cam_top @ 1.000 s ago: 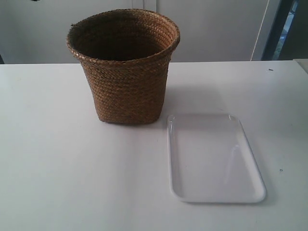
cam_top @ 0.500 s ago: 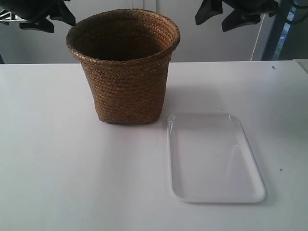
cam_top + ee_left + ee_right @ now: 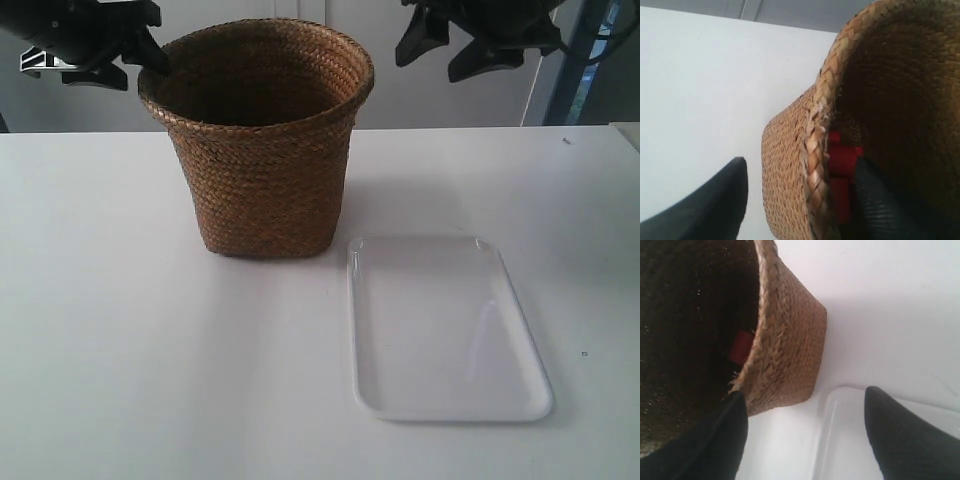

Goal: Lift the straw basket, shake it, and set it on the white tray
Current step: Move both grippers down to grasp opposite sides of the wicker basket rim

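Only the wrist views show us a red object [image 3: 840, 165] inside the straw basket [image 3: 265, 170] (the exterior view hides it). The basket stands on the table [image 3: 100, 330] just beside the white tray [image 3: 440, 330]. Our left gripper [image 3: 800, 165], spread, straddles its rim [image 3: 815, 145]; the right gripper [image 3: 804, 392] gapes, empty.

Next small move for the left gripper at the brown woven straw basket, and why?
Probably shut the left gripper on the braided rim of the brown woven straw basket: in the left wrist view its open fingers straddle the rim, one outside, one inside, and the basket stands unlifted on the table.
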Motion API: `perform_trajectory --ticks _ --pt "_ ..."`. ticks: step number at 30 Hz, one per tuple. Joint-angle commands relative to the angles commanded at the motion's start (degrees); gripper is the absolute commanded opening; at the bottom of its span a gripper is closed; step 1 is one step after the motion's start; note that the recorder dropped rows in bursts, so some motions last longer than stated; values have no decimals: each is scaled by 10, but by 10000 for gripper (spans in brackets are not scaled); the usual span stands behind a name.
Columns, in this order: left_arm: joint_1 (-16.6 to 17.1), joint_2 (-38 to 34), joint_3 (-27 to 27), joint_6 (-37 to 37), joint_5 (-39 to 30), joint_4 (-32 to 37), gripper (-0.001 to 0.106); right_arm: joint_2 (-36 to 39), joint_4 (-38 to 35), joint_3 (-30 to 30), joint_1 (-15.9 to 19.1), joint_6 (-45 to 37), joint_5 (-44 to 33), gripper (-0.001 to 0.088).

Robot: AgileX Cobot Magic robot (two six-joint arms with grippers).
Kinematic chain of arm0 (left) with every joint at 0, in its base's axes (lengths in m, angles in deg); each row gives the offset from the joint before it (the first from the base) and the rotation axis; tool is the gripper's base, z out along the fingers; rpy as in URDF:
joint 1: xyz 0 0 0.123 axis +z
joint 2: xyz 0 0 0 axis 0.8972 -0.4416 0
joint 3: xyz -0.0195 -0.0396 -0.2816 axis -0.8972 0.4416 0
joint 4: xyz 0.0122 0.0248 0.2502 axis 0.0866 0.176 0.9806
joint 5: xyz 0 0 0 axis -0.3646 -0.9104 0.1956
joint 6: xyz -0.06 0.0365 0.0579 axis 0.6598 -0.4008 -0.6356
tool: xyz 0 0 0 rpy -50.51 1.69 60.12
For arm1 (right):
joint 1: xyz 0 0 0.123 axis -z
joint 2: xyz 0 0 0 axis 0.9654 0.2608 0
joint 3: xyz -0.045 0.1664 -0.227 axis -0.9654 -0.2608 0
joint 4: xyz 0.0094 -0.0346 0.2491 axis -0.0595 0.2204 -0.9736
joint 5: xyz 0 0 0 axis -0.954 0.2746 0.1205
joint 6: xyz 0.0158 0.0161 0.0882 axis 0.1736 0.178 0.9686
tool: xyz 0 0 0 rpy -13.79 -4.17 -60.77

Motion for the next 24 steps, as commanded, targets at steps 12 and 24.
perform_trajectory --ticks 12,24 --pt "0 -6 0 15 36 -2 625 80 -57 1 -53 -25 157 630" --pt "-1 -64 0 16 47 -65 605 141 -57 1 -67 -27 201 611"
